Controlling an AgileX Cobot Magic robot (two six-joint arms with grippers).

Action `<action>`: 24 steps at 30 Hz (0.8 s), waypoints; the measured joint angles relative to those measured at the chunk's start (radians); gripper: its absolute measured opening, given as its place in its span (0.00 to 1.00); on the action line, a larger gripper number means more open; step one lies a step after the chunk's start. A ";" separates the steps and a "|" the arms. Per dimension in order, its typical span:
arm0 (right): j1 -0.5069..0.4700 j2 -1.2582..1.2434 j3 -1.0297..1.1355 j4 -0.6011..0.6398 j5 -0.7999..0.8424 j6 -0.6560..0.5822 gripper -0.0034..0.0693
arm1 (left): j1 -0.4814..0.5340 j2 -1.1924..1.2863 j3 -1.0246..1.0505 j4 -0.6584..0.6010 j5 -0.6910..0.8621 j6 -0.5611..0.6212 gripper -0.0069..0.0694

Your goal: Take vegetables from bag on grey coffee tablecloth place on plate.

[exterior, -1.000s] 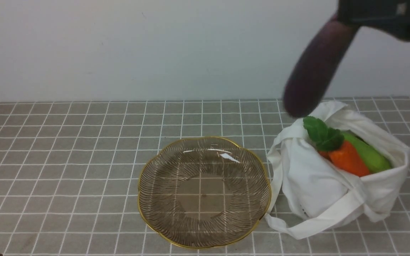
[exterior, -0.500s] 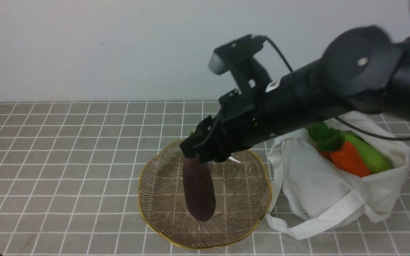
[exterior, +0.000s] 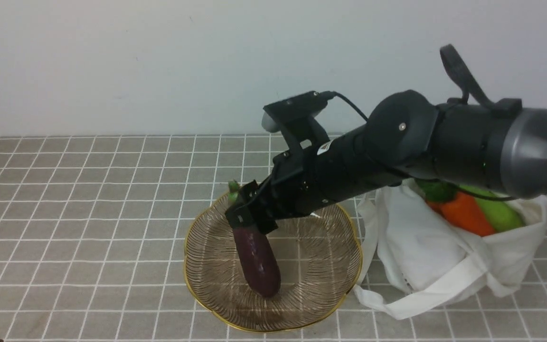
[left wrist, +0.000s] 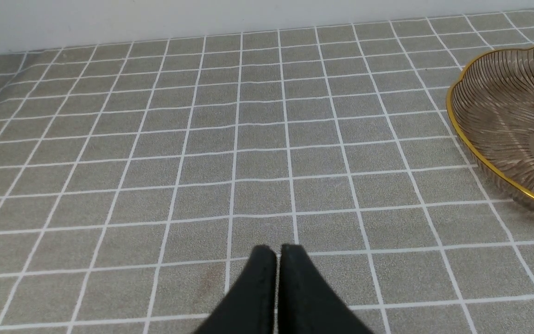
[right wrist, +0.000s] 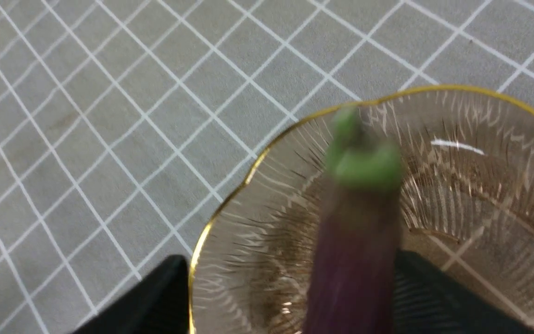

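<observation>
A second ago the eggplant (exterior: pixel 257 261) hung high over the bag (exterior: pixel 425 256). Now its tip rests inside the plate (exterior: pixel 207 294), and the right gripper (exterior: pixel 247 216) has spread its jaws wide, clamping nothing. We judge one vegetable delivered; the carrot (exterior: pixel 463 216) and cucumber (exterior: pixel 496 211) wait beside the plate. The right arm slants down over the plate. The left gripper (left wrist: pixel 278 260), well apart from it, is closed and empty.

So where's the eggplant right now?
In the front view the eggplant stands tilted in the left half of the plate, its green cap up at the open right gripper, with the bag to its right.
</observation>
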 joint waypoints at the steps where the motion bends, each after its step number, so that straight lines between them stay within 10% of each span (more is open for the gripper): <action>1: 0.000 0.000 0.000 0.000 0.003 0.000 0.84 | 0.000 0.000 0.000 0.000 0.000 0.000 0.08; 6: 0.000 -0.077 -0.080 -0.108 0.073 0.030 0.91 | 0.000 0.000 0.000 0.000 0.000 0.000 0.08; 12: 0.000 -0.233 -0.154 -0.392 0.150 0.225 0.66 | 0.000 0.000 0.000 0.000 0.000 0.000 0.08; 19: 0.000 -0.590 -0.196 -0.999 0.328 0.729 0.08 | 0.000 0.000 0.000 0.000 0.000 0.000 0.08; 24: 0.000 -0.861 -0.125 -1.104 0.410 0.887 0.03 | 0.000 0.000 0.000 0.000 0.000 0.000 0.08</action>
